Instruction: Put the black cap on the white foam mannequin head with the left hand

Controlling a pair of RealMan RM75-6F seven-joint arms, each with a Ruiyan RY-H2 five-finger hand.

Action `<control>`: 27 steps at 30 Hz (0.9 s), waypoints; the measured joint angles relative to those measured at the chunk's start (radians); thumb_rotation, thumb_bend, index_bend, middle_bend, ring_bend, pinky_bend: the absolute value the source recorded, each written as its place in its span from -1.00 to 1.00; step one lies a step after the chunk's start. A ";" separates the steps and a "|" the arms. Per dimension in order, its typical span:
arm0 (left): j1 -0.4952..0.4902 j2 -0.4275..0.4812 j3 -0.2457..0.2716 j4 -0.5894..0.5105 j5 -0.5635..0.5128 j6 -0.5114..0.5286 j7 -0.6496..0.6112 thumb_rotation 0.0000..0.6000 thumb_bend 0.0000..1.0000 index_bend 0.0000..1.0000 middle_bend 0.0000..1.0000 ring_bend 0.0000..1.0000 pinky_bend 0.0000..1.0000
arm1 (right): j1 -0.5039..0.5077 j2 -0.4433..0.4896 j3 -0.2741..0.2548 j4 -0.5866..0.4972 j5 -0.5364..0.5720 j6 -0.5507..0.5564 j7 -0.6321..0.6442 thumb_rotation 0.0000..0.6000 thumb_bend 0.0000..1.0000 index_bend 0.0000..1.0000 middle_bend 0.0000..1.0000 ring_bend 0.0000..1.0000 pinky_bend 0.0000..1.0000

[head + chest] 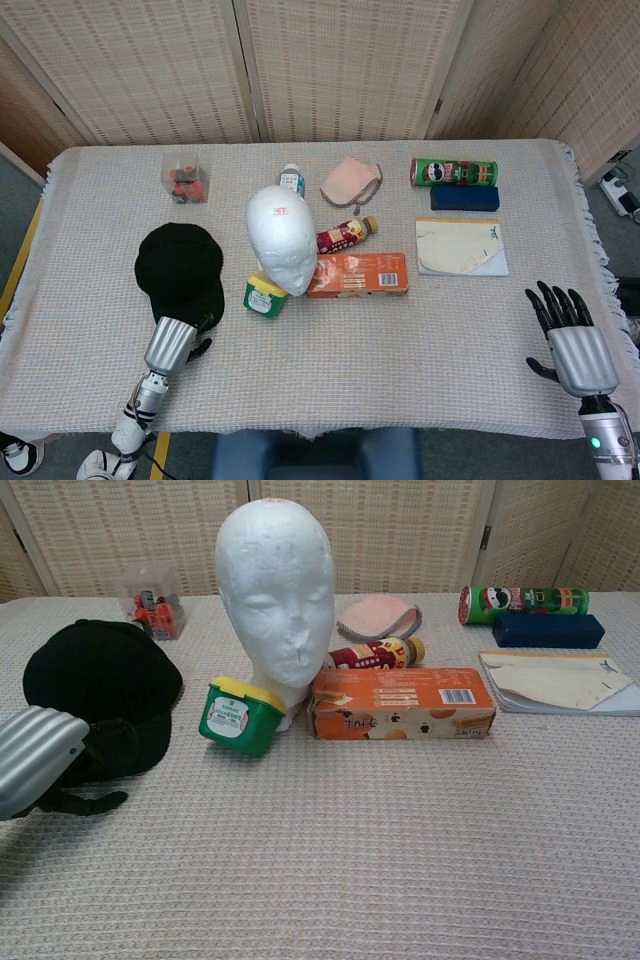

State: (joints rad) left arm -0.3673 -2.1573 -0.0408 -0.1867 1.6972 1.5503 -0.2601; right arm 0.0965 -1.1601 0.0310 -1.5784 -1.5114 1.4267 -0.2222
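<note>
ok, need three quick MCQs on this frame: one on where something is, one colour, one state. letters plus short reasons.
1. Where does the black cap lie?
A. On the mannequin head
B. On the table, on the robot's left of the mannequin head
C. On the notepad

2. What colour is the lid of the green tub leaning at the mannequin head's base?
A. Yellow
B. Red
C. Blue

3. What is the right hand doing?
A. Holding the chips can
B. Pressing on the orange box
C. Holding nothing, fingers spread

Answers:
1 B: the cap lies flat on the cloth, with the left hand at its brim, and the white foam mannequin head is bare.
2 A: the chest view shows a yellow lid.
3 C: it is near the table's right corner, away from every object.
</note>
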 measured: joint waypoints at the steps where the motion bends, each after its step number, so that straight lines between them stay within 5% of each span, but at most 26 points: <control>1: -0.001 0.001 0.001 0.004 -0.004 -0.001 0.001 1.00 -0.51 -0.07 1.00 1.00 1.00 | 0.000 0.001 -0.001 -0.001 0.000 -0.002 0.001 1.00 -0.89 -1.00 -1.00 -1.00 -1.00; 14: 0.003 0.026 0.028 0.039 -0.032 0.002 0.045 1.00 -0.38 -0.02 1.00 1.00 1.00 | -0.001 0.016 -0.017 -0.013 -0.027 0.002 0.014 1.00 -0.89 -1.00 -1.00 -1.00 -1.00; 27: -0.006 0.047 0.026 0.047 -0.073 0.005 0.047 1.00 0.07 0.19 1.00 1.00 1.00 | -0.004 0.029 -0.030 -0.025 -0.049 0.005 0.018 1.00 -0.89 -1.00 -1.00 -1.00 -1.00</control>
State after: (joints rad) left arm -0.3729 -2.1101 -0.0150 -0.1394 1.6244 1.5557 -0.2135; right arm 0.0922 -1.1309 0.0006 -1.6033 -1.5608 1.4321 -0.2039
